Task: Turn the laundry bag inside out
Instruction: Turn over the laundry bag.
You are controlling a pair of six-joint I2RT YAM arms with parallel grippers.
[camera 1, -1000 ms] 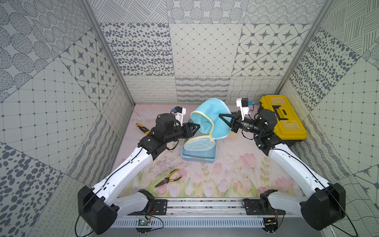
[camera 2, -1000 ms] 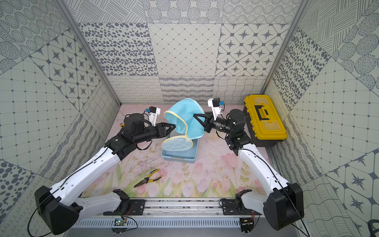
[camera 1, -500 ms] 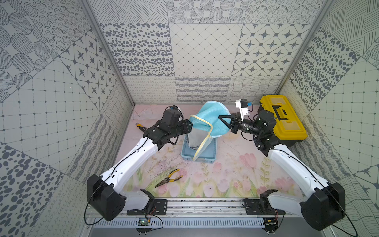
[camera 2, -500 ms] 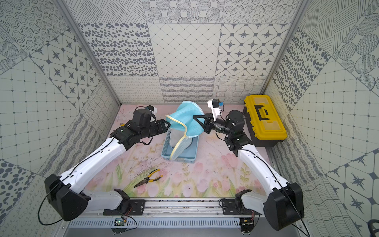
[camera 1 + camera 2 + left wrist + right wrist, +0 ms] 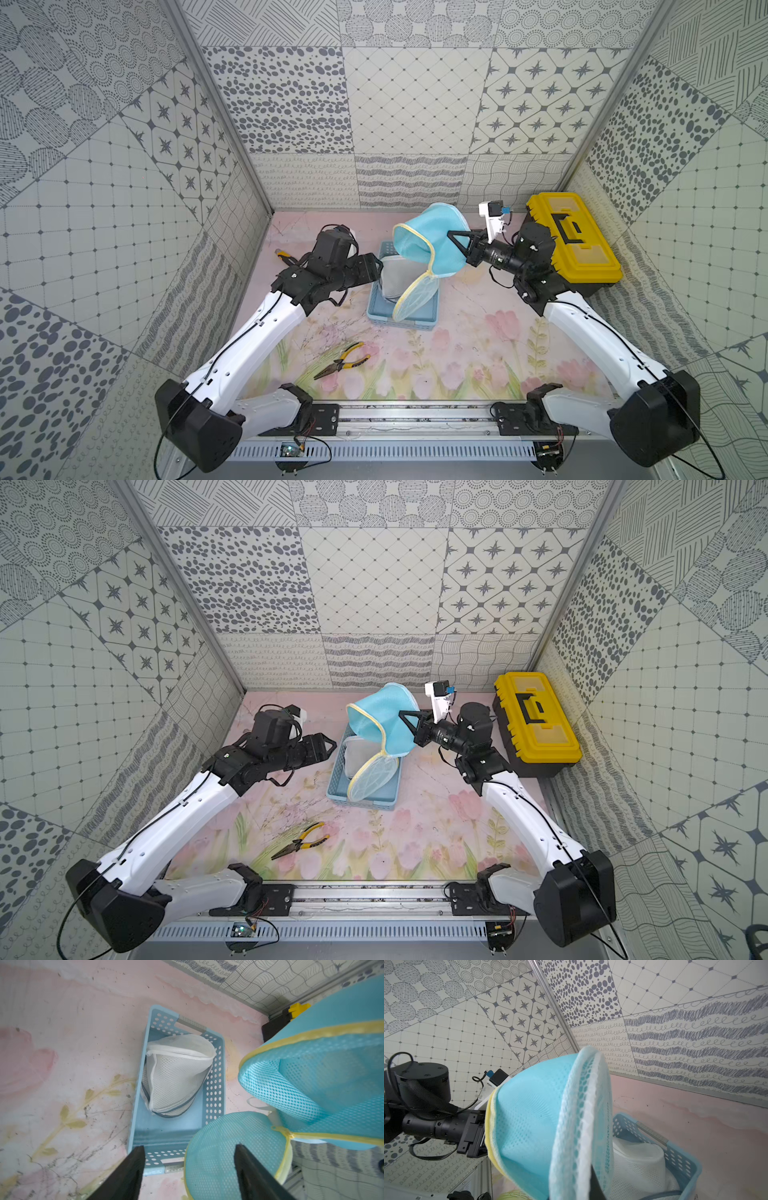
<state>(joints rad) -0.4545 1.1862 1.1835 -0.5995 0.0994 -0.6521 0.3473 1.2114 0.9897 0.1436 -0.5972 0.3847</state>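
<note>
Light-blue mesh laundry bag (image 5: pixel 430 245) with yellow-trimmed rim, raised above the floor, its round mouth tilted sideways and standing open; visible in both top views (image 5: pixel 380 719). A round, yellow-edged mesh flap (image 5: pixel 415 293) of the same bag hangs from its lower edge, joined at a yellow seam (image 5: pixel 287 1134). The fine netting shows clearly in the right wrist view (image 5: pixel 533 1126).

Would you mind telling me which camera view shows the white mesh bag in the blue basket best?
The left wrist view: the white mesh bag lies unobstructed inside the blue basket. Both top views show a large part of it, partly hidden by the blue laundry bag; the right wrist view catches part of it.
</note>
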